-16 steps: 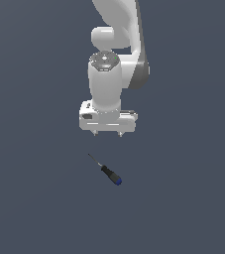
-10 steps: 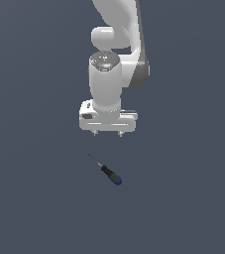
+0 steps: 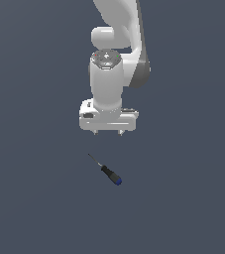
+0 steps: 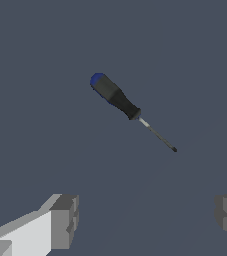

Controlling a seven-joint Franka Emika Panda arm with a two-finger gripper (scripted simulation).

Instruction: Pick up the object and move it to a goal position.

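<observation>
- Flat, dark slate-grey ground fills both views; whether it is a desk (image 3: 34,198) or a floor I cannot tell, as no edge, wall or seam shows anywhere.
- On that ground lies the screwdriver (image 3: 105,169), flat and on a slant, its thin grey shaft pointing one way and its black handle with the blue cap the other.
- Above it hangs the white arm with its pincer (image 3: 108,133) pointing straight down, released: the two fingers stand wide apart, with nothing between them.
- From the wrist view the screwdriver (image 4: 130,111) sits clear of both fingertips (image 4: 65,220), not yet between them, so I judge the arm is lining up for a descent and has not begun the grasp.
- Lying slantwise as it does, the tool would likely ask for the pincer to close across the thicker handle, not the slim shaft.
- No container of any kind shows, and no goal marker either.
</observation>
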